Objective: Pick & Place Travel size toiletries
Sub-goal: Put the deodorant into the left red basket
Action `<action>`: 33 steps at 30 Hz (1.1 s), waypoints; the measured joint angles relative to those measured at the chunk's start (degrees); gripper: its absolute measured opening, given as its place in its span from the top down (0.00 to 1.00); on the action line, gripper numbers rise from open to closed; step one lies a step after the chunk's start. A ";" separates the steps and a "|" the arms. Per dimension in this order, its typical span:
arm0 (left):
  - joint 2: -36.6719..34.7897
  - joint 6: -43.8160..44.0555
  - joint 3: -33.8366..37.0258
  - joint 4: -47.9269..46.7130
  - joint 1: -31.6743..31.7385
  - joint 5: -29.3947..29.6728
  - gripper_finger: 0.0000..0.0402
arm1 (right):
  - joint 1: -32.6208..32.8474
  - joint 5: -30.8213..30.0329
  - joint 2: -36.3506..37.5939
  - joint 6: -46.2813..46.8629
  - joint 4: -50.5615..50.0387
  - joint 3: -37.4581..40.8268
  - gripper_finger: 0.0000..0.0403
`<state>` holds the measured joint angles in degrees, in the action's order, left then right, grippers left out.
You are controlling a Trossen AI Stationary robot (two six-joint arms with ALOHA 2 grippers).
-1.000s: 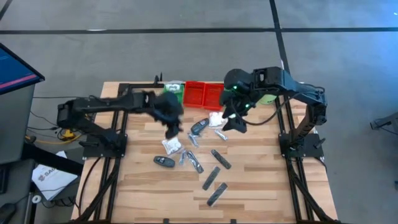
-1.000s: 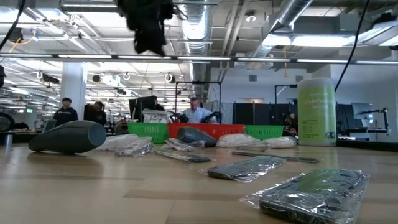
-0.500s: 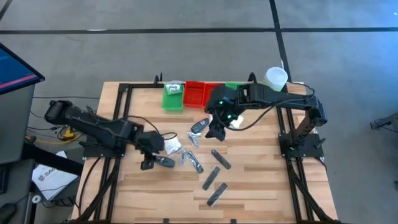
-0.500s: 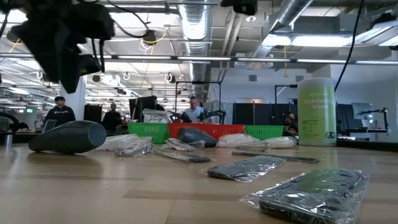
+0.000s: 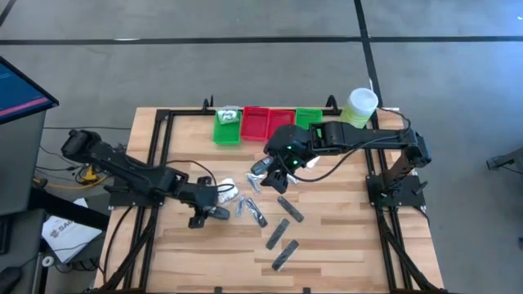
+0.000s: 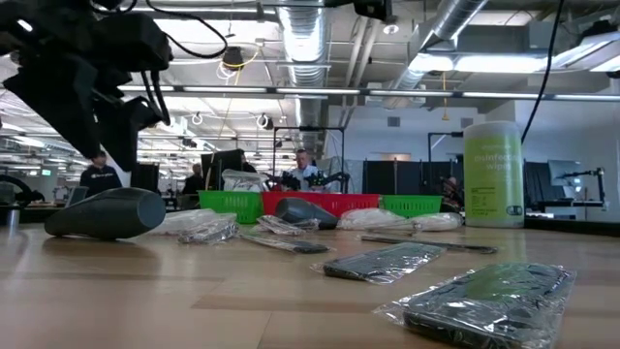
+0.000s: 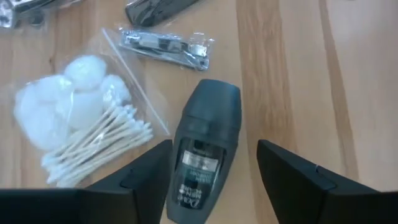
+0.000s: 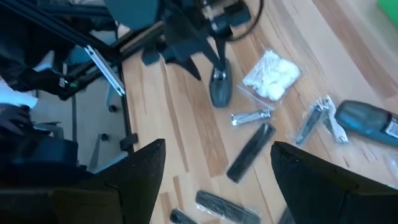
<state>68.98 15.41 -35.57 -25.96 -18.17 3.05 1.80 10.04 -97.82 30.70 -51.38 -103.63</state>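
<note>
Left gripper (image 7: 214, 168) poised over black oval piece (image 7: 202, 152), fingers apart either side, not touching.

Right gripper (image 5: 276, 169) spread wide, empty, above another oval piece (image 5: 261, 167). Packet of cotton swabs (image 7: 78, 127) just beside, on wooden table (image 5: 343, 229); green tray (image 5: 227, 126) at rear; people in the room behind.

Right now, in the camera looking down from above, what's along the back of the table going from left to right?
Green tray → red tray → second red tray → second green tray → canister.
</note>
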 joint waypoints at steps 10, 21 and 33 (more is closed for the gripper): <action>11.30 -1.55 0.02 4.80 0.03 -4.45 0.38 | 0.84 0.42 0.00 1.22 -0.28 0.02 0.30; 16.73 -1.61 0.02 11.61 -0.04 -5.92 0.39 | 2.27 0.48 0.00 2.51 -0.20 0.02 0.30; 16.60 4.68 0.08 12.65 0.00 -6.31 0.50 | 3.10 0.33 0.00 3.41 0.58 0.02 0.30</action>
<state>85.58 20.09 -35.49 -13.31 -18.17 -3.26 4.91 10.37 -97.82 34.11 -50.79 -103.61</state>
